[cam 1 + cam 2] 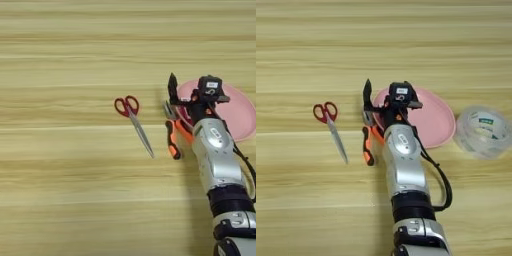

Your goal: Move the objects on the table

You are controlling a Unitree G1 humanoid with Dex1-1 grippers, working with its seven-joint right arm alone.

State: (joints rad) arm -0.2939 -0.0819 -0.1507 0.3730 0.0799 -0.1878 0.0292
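1. One pair of orange-and-black-handled pliers [368,141] lies flat on the table [306,210], just left of the pink plate's left rim, its long axis running roughly from near to far; the steel nose points away toward the far edge and the handles trail back toward the robot, the right handle largely hidden under the arm.
2. Above the pliers' nose hangs the right gripper [377,101]; one black finger [172,88] stands upright at the plate's left rim, the other is lost against the black wrist block, so I cannot tell how wide the claw is or whether it holds anything.
3. Behind it, the smooth silver forearm [403,160] runs back toward the near edge, a black cable looping along its right side.
4. Right of the pliers sits the shallow oval pink plate [431,120], smooth and matte.
5. Further right of the plate stands a clear wide tape roll [483,131], glossy, with a small green-and-white label inside.
6. Left of the pliers, apart from them, lie red-handled scissors [134,122], closed, loops at the far end, steel blades pointing toward the near right.
7. Everything rests on pale yellow wood with horizontal grain stripes.
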